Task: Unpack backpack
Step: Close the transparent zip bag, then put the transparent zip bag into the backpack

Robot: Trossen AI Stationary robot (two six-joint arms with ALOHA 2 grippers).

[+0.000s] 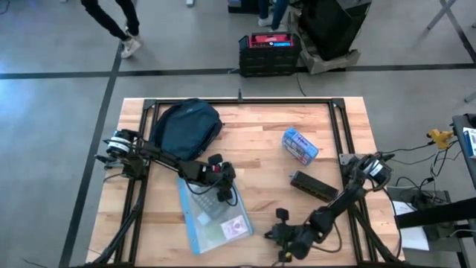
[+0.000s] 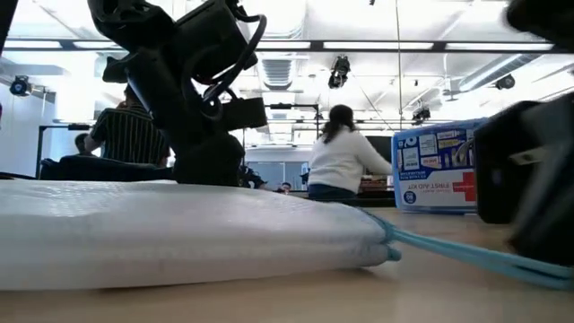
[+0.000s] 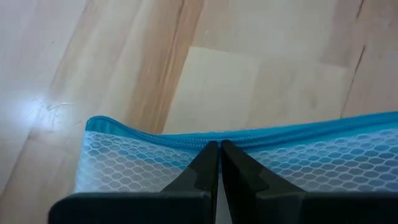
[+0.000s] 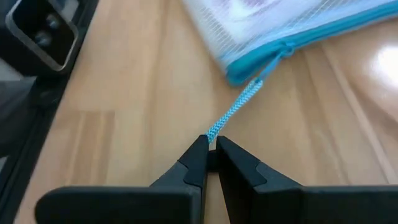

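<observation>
While the backpack (image 1: 186, 128) lies at the table's far left, a rounded, soft navy fabric lump beside the black frame, both grippers are busy with a clear mesh zip pouch (image 1: 212, 212) in the middle of the pale wood table (image 1: 260, 149). The pouch is flat and rectangular, its plastic printed with a honeycomb weave and edged in bright blue zipper tape; papers show through it, too small to read. The left gripper (image 3: 219, 155) sits over the pouch's zipper edge with its dark, wedge-shaped fingers pressed together (whether they pinch the fabric cannot be told). The right gripper (image 4: 211, 152), low near the table's front edge, is clenched on the braided blue-and-white pull cord (image 4: 235, 111) that trails from the pouch's corner. Farther right lie a small blue-and-white box (image 1: 300, 146), with a red cross on its label and print that is not legible, and a slim black oblong case (image 1: 312, 184).
</observation>
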